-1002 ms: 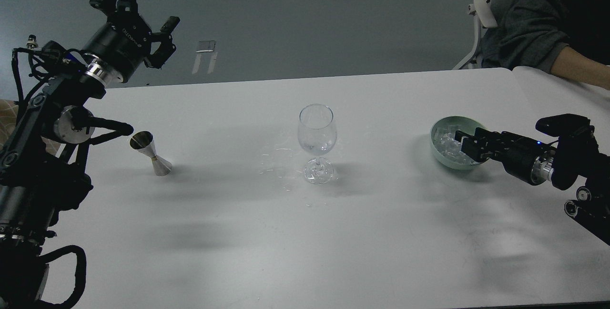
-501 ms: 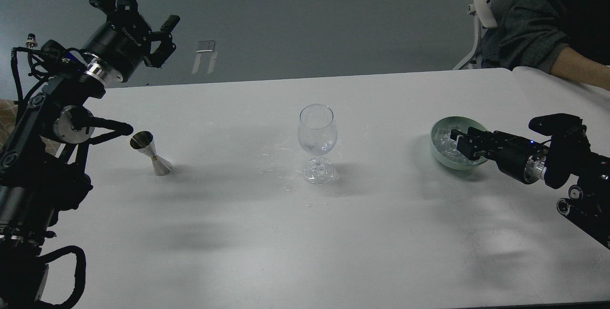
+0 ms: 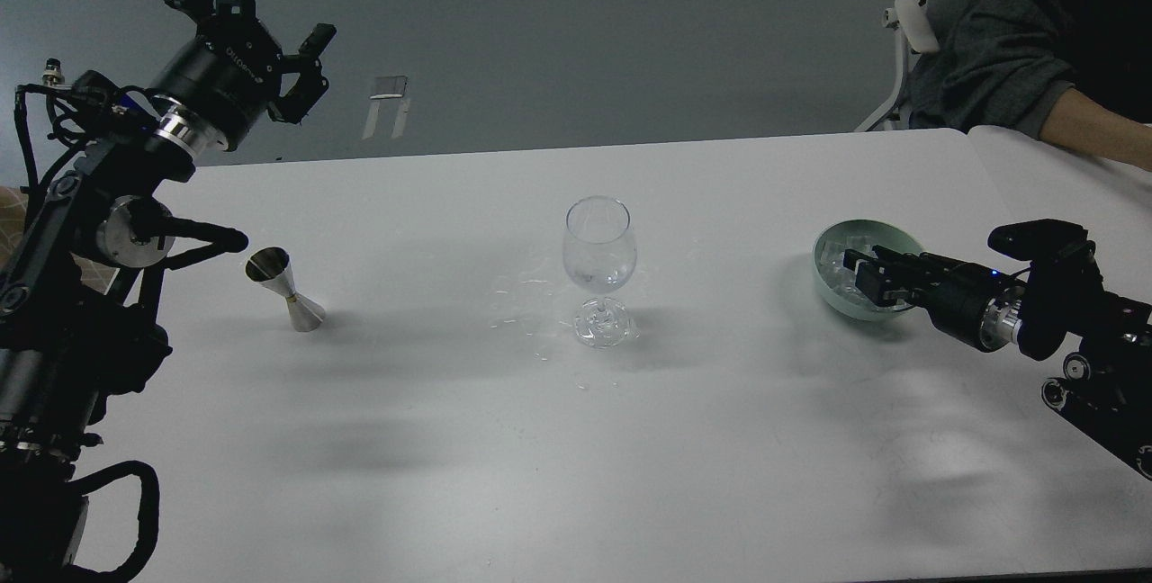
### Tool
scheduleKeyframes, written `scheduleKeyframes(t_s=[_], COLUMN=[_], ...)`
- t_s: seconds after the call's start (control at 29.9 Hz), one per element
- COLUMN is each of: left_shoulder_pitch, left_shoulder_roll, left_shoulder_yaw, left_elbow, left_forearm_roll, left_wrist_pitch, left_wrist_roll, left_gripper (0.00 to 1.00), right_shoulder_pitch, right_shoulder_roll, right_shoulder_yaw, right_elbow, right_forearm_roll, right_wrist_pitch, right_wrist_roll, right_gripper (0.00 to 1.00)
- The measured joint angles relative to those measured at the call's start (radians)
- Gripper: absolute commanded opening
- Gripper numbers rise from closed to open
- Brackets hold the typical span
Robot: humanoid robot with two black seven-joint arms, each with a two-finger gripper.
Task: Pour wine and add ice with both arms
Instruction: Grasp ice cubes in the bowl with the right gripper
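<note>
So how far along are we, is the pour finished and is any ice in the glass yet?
The pour looks done: the clear stemmed wine glass holds a little clear liquid, and the small steel jigger stands on the white table, with the left gripper raised and open. In hand: the right gripper is in the pale green bowl among the clear ice cubes. No cubes show in the glass.

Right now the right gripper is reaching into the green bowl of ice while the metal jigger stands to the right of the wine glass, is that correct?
Not quite. The head view shows the metal jigger standing to the left of the wine glass, near the left arm. The rest holds: the right gripper is reaching into the green bowl of ice.
</note>
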Motion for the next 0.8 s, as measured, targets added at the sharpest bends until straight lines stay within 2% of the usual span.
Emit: scheduleKeyframes(t_s=[0.07,0.17,0.2,0.23,0.3,0.57,0.63,0.8], left_shoulder_pitch=[0.0,0.0,-0.001,-0.001,-0.001,0.0,0.0,-0.003], left_shoulder_roll=[0.0,-0.001,-0.001,-0.001,-0.001,0.0,0.0,0.0], left_shoulder_yaw=[0.0,0.0,0.0,0.0,0.0,-0.001,-0.001,-0.002], left_elbow=[0.0,0.0,0.0,0.0,0.0,0.0,0.0,0.0], left_forearm_roll=[0.0,0.0,0.0,0.0,0.0,0.0,0.0,0.0], left_wrist_pitch=[0.0,0.0,0.0,0.0,0.0,0.0,0.0,0.0], left_wrist_roll=[0.0,-0.001,-0.001,-0.001,-0.001,-0.002,-0.003,-0.003], left_gripper=[0.98,0.98,0.98,0.98,0.98,0.98,0.98,0.98], right_shoulder_pitch=[0.002,0.006,0.007,0.007,0.007,-0.004,-0.004,-0.001], right_shoulder_roll=[-0.003,-0.022,-0.03,-0.036,-0.043,-0.052,-0.052,-0.053], right_shoulder_yaw=[0.0,0.0,0.0,0.0,0.0,0.0,0.0,0.0], right_elbow=[0.004,0.016,0.022,0.027,0.035,0.038,0.038,0.041], right_forearm_roll=[0.0,0.0,0.0,0.0,0.0,0.001,0.001,0.001], right_wrist_pitch=[0.0,0.0,0.0,0.0,0.0,0.0,0.0,0.0], right_wrist_roll=[-0.001,-0.001,-0.001,-0.001,0.0,0.0,0.0,0.0], right_gripper=[0.09,0.02,0.03,0.1,0.14,0.28,0.34,0.34])
